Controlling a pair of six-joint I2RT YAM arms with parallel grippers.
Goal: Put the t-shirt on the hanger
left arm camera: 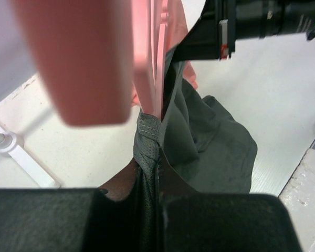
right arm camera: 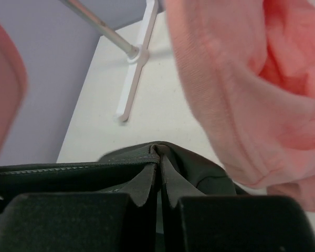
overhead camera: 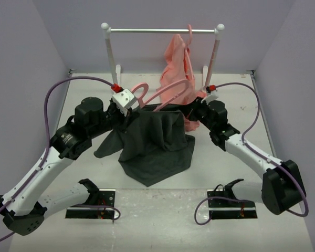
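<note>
The dark grey t-shirt (overhead camera: 157, 142) hangs between my two grippers, its lower part heaped on the table. The pink hanger (overhead camera: 165, 93) arcs along the shirt's raised top edge, its hook to the left. My left gripper (overhead camera: 130, 113) is shut on a bunched fold of the t-shirt (left arm camera: 199, 142); in the left wrist view (left arm camera: 156, 167) the hanger (left arm camera: 147, 68) stands just above the jaws. My right gripper (overhead camera: 191, 111) is shut on the shirt's other top edge (right arm camera: 121, 160), as the right wrist view (right arm camera: 159, 160) shows. The hanger is a pink blur at that view's left (right arm camera: 5, 89).
A white clothes rack (overhead camera: 163, 30) stands at the back with a salmon-pink garment (overhead camera: 178, 68) hanging from it, close behind my right gripper and large in the right wrist view (right arm camera: 252, 94). The rack's foot (right arm camera: 134, 73) is nearby. The black bases of my two arms sit at the near edge.
</note>
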